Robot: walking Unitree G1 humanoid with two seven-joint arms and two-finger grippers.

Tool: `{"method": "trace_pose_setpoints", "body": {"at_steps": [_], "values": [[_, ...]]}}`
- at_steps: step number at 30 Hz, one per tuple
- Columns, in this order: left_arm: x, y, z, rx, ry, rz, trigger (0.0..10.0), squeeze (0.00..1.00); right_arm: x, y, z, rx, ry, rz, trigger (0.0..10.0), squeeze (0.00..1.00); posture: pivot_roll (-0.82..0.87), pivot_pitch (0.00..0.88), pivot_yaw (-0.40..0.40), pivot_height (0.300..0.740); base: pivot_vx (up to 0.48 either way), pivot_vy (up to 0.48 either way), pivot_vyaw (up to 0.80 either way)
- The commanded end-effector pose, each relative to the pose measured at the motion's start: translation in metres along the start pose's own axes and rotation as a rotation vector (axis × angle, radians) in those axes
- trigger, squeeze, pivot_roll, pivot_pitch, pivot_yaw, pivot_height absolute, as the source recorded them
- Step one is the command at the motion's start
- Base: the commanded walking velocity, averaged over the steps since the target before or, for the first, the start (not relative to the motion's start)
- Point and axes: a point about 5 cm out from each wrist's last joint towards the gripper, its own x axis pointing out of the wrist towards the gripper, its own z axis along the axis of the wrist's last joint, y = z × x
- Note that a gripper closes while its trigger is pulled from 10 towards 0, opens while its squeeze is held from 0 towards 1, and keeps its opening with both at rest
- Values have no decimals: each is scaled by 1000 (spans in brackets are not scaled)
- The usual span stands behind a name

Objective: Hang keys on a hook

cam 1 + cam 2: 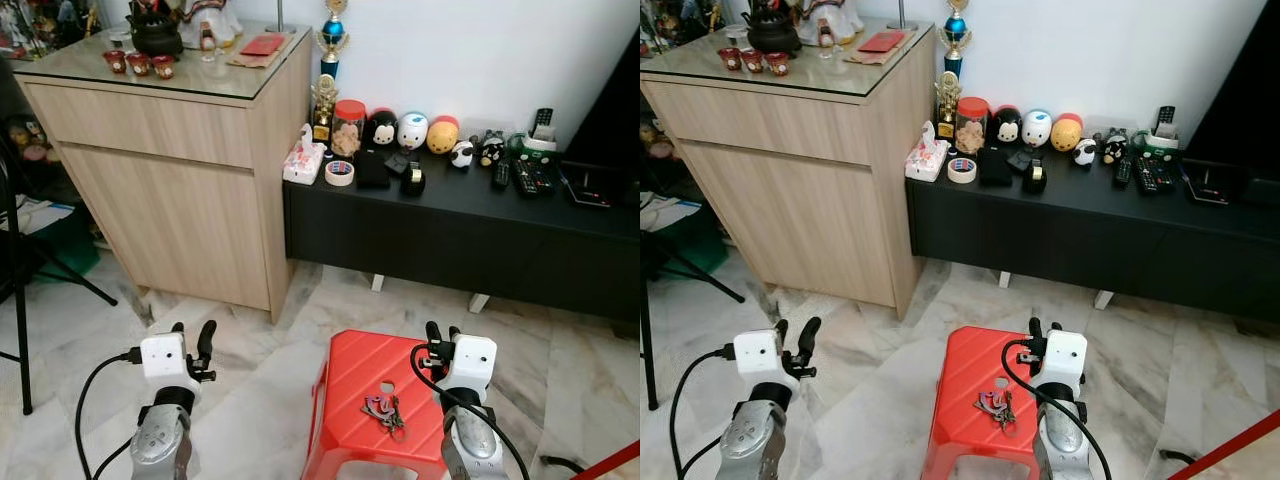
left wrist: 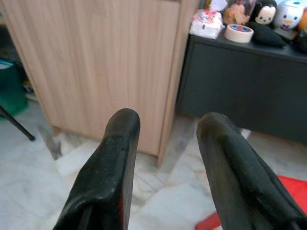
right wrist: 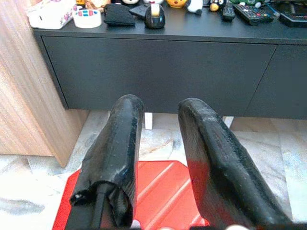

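A bunch of keys (image 1: 384, 410) with a pinkish-purple tag lies on the red plastic stool (image 1: 350, 380), near its front. My right gripper (image 1: 441, 334) hovers over the stool's right side, just right of the keys, fingers (image 3: 211, 158) open with nothing between them. My left gripper (image 1: 193, 335) is held over the marble floor left of the stool, also open and empty, its fingers (image 2: 112, 167) pointing toward the wooden cabinet.
A tall wooden cabinet (image 1: 190, 170) stands ahead on the left. A low black console (image 1: 470, 240) along the white wall carries toys, tape, a tissue pack and remotes. A black stand leg (image 1: 20, 300) is at far left.
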Motion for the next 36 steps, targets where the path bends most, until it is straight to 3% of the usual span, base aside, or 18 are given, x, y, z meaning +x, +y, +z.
{"method": "trace_pose_setpoints", "body": {"at_steps": [1,11,31,36], "values": [[1,0,2,-4,-1,-6,10000,0,1,0,2,6,-3,-4,10000,0,37,0,-61,740,0,0,0],[3,1,5,-2,0,-2,10000,0,0,5,0,13,10,13,10000,0,46,11,-58,680,0,0,0],[5,-1,6,-7,10,-7,10000,0,0,8,-7,10,60,30,10000,0,52,17,-56,680,0,0,0],[5,-3,7,-6,6,-11,10000,0,0,11,-7,11,56,47,10000,0,55,18,-56,646,0,0,0]]}}
